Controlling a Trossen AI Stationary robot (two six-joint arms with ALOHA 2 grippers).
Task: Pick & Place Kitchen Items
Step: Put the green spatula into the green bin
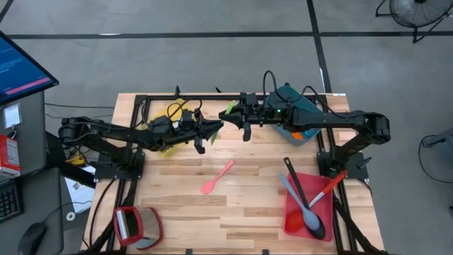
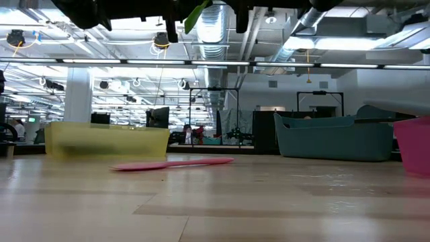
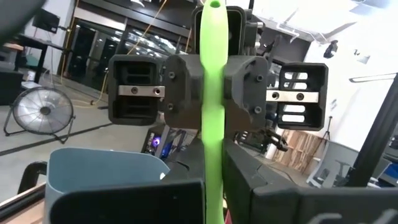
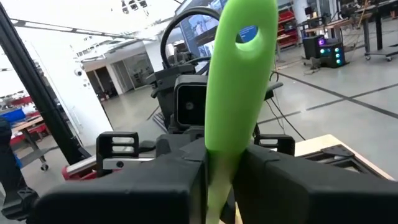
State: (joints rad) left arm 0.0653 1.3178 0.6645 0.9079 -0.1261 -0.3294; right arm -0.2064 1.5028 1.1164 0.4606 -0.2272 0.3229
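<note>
A green spatula (image 1: pixel 228 110) is held high above the table's far middle, between both grippers. My left gripper (image 1: pixel 216 125) comes from the table's left and my right gripper (image 1: pixel 236 115) from the right; they face each other and both are shut on the spatula. The spatula stands roughly upright, with the holed end of its handle (image 4: pixel 247 34) up. In the low view only its lower tip (image 2: pixel 195 13) shows under the grippers. A pink spatula (image 1: pixel 218 177) lies flat on the table's middle. My left gripper pinches the green spatula's shaft (image 3: pixel 213 186) between its two fingers, lower on the shaft than the other gripper. The fingers come level from the table's left and lie across the shaft. The spatula is lifted clear of the table. My right gripper pinches the spatula's handle (image 4: pixel 219 163) between its two fingers, below the holed end; the left wrist view shows its fingers (image 3: pixel 186 93) closed on the shaft's middle. It comes level from the table's right, across the shaft. The handle end sticks up above the fingers.
A teal bin (image 1: pixel 297 126) stands far right under my right arm and a yellow bin (image 1: pixel 168 117) far left under my left arm. A red bin (image 1: pixel 294 212) at near right holds a black ladle, a grey-blue spoon and a red-handled tool. A red-framed grey flat object (image 1: pixel 138 225) lies near left.
</note>
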